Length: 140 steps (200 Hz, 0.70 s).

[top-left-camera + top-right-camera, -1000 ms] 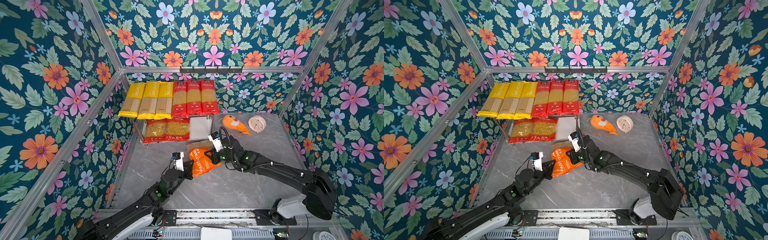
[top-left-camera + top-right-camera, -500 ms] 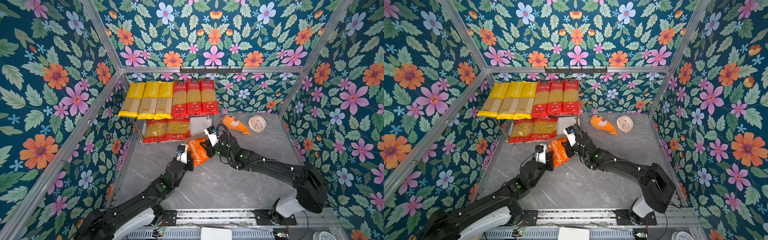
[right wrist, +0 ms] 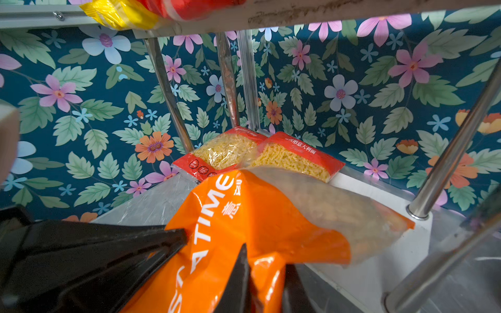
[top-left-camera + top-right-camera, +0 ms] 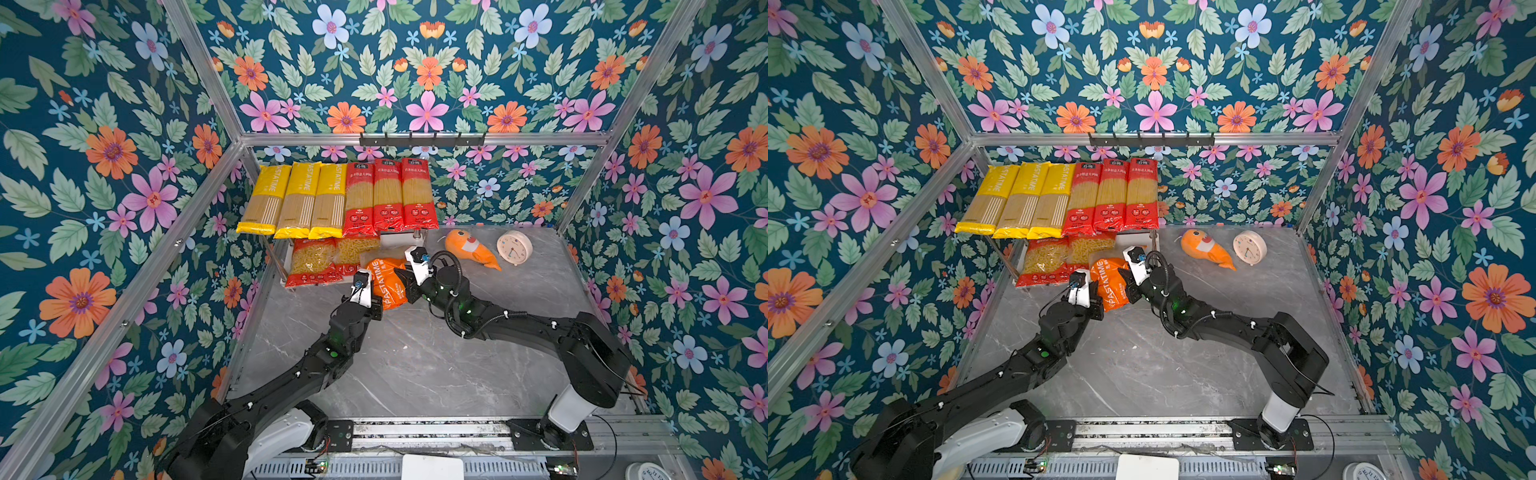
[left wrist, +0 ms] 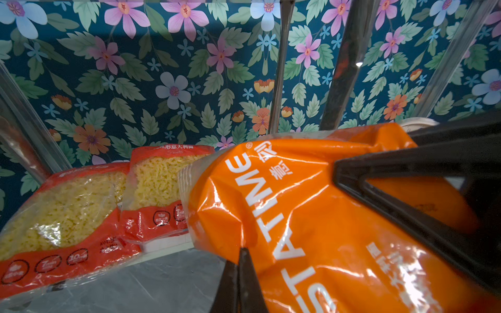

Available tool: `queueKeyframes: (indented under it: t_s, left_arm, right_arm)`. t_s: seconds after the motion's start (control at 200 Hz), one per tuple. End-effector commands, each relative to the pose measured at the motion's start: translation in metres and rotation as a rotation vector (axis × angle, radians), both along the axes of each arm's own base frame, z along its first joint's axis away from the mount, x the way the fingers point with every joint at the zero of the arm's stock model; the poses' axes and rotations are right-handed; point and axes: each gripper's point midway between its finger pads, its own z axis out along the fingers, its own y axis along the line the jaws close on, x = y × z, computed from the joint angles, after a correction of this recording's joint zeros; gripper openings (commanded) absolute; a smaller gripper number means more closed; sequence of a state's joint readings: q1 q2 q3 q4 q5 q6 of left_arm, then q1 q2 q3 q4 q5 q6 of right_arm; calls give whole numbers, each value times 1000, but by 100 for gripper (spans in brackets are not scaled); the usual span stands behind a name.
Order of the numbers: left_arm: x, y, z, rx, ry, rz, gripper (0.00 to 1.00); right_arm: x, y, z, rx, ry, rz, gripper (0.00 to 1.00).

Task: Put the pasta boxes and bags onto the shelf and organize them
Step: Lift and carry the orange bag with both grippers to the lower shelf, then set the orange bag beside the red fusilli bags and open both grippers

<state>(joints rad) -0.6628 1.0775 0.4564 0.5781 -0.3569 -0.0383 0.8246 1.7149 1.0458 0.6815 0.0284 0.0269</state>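
Floral-papered cell, grey marble tabletop (image 4: 415,365). The small two-tier shelf with white boards and chrome posts (image 3: 376,271) sits in the back-left corner.

Step in hand, as I read it: seat the last pack, the crinkly orange plastic PASTATIME bag (image 4: 384,282), on the lower board.

- Bag position: clear front end is in the air above the right part of the lower board, tail hangs out over the tabletop. It touches or laps the nearer red bag; can't tell which.
- Right gripper (image 4: 402,277): jaws narrow, clamped on orange film at the bag's right side.
- Left gripper (image 5: 241,260): jaws fully together at the bag's lower edge. Can't tell whether film is caught or it only props the bag.

To do it well:
- Push flat along the board and stay low under the upper tier.
- Keep off the front-right post.
- Steer right so the bag lands beside the red bag, not on it.
- Let go only once the bulk is on the board. The bag is slick and saggy, so the tail could drag it back.

Contents:
- Upper tier: three long yellow spaghetti packs (image 4: 299,199) and three long red spaghetti packs (image 4: 388,195), side by side.
- Lower tier: two wide red bags of short pasta (image 4: 316,262) on the left.
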Motion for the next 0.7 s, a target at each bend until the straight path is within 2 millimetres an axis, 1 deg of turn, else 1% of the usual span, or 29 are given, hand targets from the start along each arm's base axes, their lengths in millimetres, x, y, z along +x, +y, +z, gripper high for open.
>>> queueKeyframes:
  t_s: [0.0,0.1,0.115,0.135,0.21,0.32,0.51,0.615,0.695]
  left_arm:
    - [8,-7,28,-25,-121,-22,0]
    - [17,-7,22,6,-132,2,0]
    - [18,-7,22,8,-136,6,0]
    - [20,-7,20,13,-139,9,0]
    - [27,-7,17,33,-151,24,0]
    - [36,-5,18,46,-174,50,0]
    - [49,-2,23,59,-205,67,0]
    - [61,-2,22,64,-205,71,0]
    - [74,-3,16,77,-191,74,0]
  right_arm:
    - [4,1,41,97,-183,-15,0]
    - [11,3,37,104,-234,-39,0]
    - [13,4,33,97,-234,-43,0]
    - [13,3,36,112,-254,-51,0]
    - [20,3,30,116,-280,-70,0]
    - [30,-1,23,133,-303,-106,0]
    - [53,-14,11,180,-268,-144,0]
    - [63,-11,6,171,-258,-140,0]
    - [71,-8,-1,159,-235,-138,0]
